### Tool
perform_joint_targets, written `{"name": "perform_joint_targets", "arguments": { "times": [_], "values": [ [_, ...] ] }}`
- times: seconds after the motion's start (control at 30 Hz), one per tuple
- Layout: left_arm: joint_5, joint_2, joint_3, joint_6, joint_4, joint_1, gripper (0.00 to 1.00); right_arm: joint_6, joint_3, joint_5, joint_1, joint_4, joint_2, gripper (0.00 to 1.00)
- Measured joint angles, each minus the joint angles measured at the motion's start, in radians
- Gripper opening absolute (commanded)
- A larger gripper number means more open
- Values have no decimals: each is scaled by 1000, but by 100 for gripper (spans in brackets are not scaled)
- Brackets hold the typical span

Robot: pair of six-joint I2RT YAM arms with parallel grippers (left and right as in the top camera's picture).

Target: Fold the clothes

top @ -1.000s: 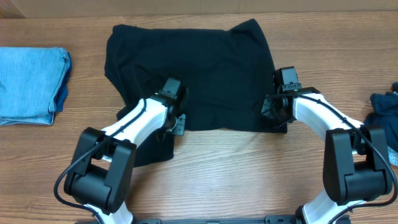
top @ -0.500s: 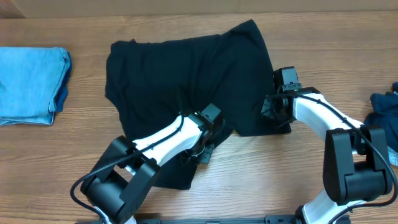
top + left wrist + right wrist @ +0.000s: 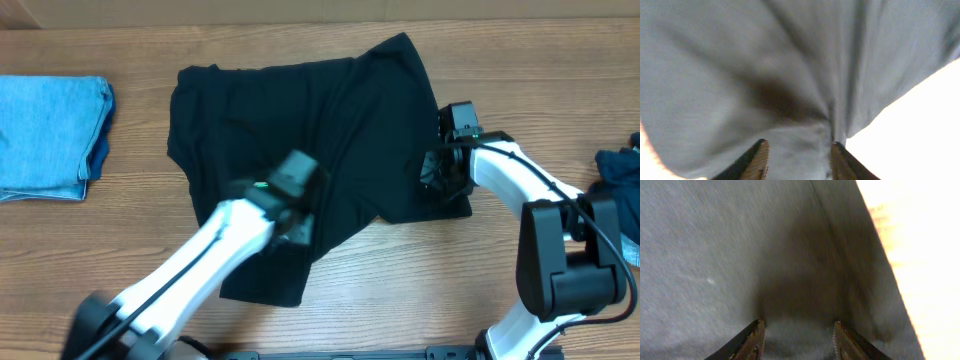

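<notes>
The wooden bench (image 3: 400,300) fills the overhead view. Across its middle lies the black T-shirt (image 3: 330,120), rumpled and creased, with one flap hanging down toward the near edge on the left and its lower right corner by the right arm. The left arm (image 3: 190,275), blurred, reaches in diagonally over that flap. The right arm (image 3: 535,195) bends in from the right side. A folded light blue denim garment (image 3: 45,135) sits at the far left, well apart from the shirt, and a dark navy garment (image 3: 620,175) shows at the right edge. The left gripper (image 3: 797,150) is over the shirt with its jaws moderately apart, creased cloth beneath them and nothing pinched. The right gripper (image 3: 797,330) stands parted in the same way over the shirt's right edge, beside bare wood.
</notes>
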Motion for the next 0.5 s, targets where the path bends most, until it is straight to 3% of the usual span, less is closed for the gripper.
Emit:
{"name": "perform_joint_targets", "arguments": {
  "times": [0.1, 0.27, 0.3, 0.37, 0.5],
  "values": [
    [-27, -118, 1, 1, 30, 109, 55, -13, 68, 0, -1, 0, 15, 47],
    [-53, -162, 1, 12, 117, 263, 53, -35, 169, -20, -1, 46, 16, 36],
    [-54, -159, 1, 19, 129, 277, 51, -43, 187, -46, -2, 73, 16, 32],
    [-63, -133, 1, 25, 185, 348, 45, -68, 202, -97, -3, 121, 16, 14],
    [-42, -23, 1, 35, 328, 437, 32, -104, 207, -205, -6, 255, 16, 4]
  ]
}}
